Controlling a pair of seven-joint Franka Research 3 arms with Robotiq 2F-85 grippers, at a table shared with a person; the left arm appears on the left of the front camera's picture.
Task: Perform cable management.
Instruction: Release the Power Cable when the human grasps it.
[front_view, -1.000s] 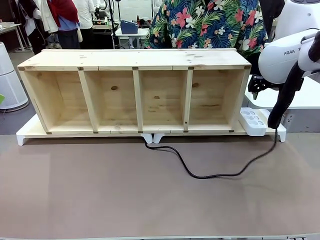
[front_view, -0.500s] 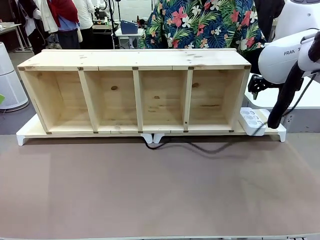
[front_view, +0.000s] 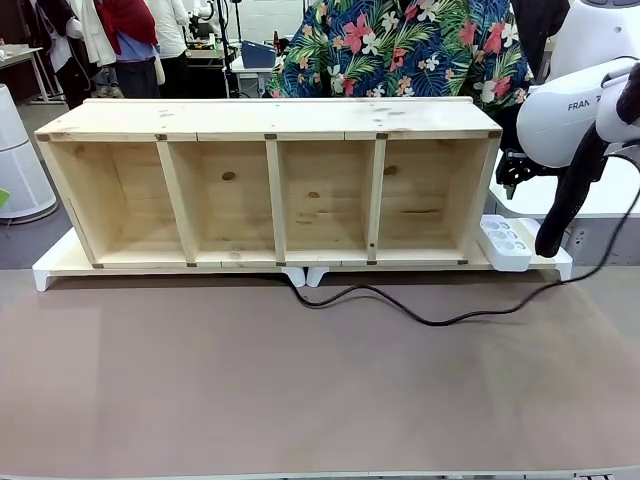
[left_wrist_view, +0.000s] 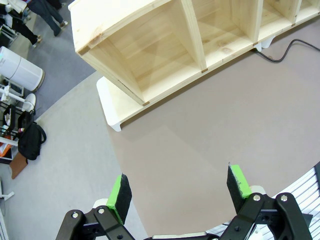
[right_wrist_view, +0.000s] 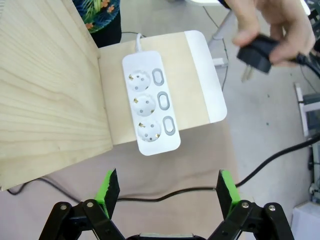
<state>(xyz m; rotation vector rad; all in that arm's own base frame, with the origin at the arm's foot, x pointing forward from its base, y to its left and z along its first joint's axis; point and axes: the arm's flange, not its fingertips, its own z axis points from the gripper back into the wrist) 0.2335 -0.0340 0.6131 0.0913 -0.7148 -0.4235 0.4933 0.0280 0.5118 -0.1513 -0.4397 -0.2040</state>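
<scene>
right gripper (right_wrist_view: 169, 192) spread wide at bottom of frame, nothing between green pads. left gripper (left_wrist_view: 179, 192) likewise spread, far off. glossy black cable (right_wrist_view: 165, 192) running left-right just beyond the right fingertips, thin and limp. white strip (right_wrist_view: 150, 110) mid-frame. plug (right_wrist_view: 256, 54) upper right, pinched in a hand (right_wrist_view: 272, 27).

Shelf (front_view: 270, 190): pale pine with darker knots, on a white base (front_view: 50, 272).
Cable (front_view: 430, 318): glossy black, plug (right_wrist_view: 255, 55) black with silvery prongs.
Power strip (right_wrist_view: 150, 110): white, grey switches.
Mat (front_view: 300, 380): plain brownish grey.
Right arm (front_view: 570, 110): white, black sleeve.
Pads (right_wrist_view: 107, 187): bright green on black fingers.
Shirt (front_view: 410, 50), at 12 o'clock: dark blue with green leaves and pink-red flowers.
</scene>
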